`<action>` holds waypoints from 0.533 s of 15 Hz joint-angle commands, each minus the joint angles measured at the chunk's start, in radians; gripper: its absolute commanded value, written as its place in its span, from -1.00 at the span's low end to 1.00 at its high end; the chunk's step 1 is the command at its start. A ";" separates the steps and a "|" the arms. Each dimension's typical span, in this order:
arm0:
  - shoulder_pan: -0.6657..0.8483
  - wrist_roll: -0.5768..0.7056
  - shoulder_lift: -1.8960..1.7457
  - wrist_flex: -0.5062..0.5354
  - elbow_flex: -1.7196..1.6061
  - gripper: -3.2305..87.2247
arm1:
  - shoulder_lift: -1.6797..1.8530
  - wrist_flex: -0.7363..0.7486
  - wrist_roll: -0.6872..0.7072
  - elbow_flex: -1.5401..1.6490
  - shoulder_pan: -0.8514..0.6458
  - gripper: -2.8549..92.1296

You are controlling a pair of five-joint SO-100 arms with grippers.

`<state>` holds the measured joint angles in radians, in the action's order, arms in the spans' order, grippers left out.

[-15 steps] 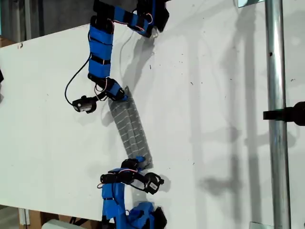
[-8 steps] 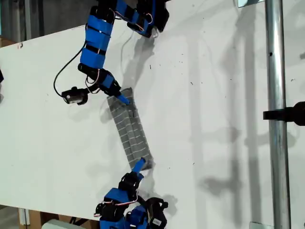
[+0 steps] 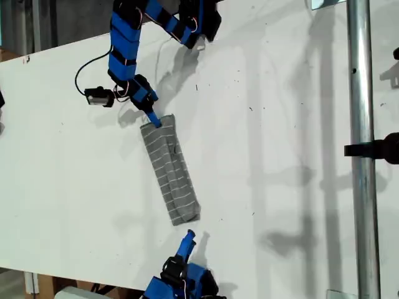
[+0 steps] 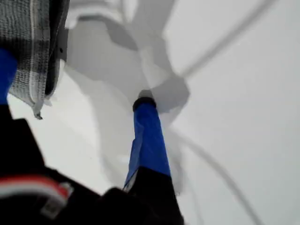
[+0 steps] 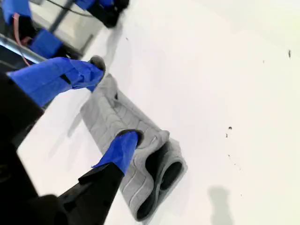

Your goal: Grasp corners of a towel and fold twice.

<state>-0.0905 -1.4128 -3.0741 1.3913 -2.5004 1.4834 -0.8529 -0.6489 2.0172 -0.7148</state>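
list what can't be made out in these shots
Exterior view: the arm behind my first gripper is cut off by the top edge.
First wrist view: the towel is blurred and mostly out of frame.
Second wrist view: my second gripper covers the towel's far end.

— Where does the towel lie?
— On the table, folded into a narrow strip, left of centre in the exterior view.
— And the grippers?
— My first gripper sits at the strip's far end; my second gripper is just off its near end, apart.
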 commanded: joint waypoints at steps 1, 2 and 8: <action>-0.015 -0.015 -0.029 0.002 0.000 -0.43 | -0.103 0.055 -0.026 -0.198 0.114 0.04; -0.018 -0.015 -0.029 0.000 -0.003 -0.43 | -0.173 0.063 -0.041 -0.282 0.169 0.03; -0.034 -0.020 -0.057 -0.005 -0.021 -0.44 | -0.321 0.133 -0.173 -0.468 0.298 -0.91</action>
<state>-0.1104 -1.4189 -3.1263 1.3929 -2.5295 1.1582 -0.7302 -0.8007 1.6030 -0.4280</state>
